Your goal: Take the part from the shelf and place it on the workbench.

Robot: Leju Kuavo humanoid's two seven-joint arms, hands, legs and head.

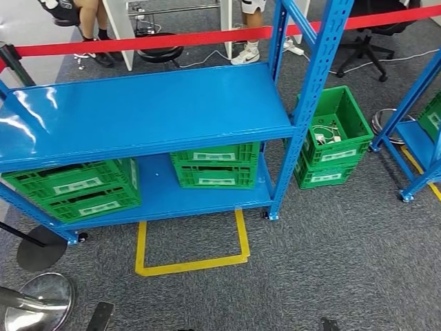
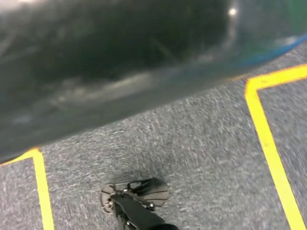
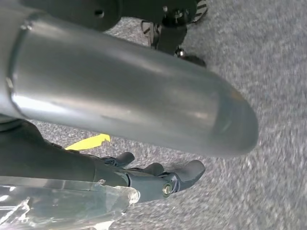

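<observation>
at far left a round metal stand base (image 1: 44, 300) sits on the grey carpet (image 1: 337, 262). the blue shelf (image 1: 156, 110) has a bare upper deck; on its lower deck stand two stacks of green crates (image 1: 78, 189), one left, one middle. a yellow floor outline (image 1: 192, 264) lies in front. right of the shelf, more stacked floor crates (image 1: 335, 138) stand on the carpet. left robot hand: i cannot tell its state. the right robot hand (image 3: 152, 179) has its fingers stretched out, with a clear plastic bag (image 3: 65, 206) lying against it; i cannot tell whether it is gripped, or whether it holds the part.
</observation>
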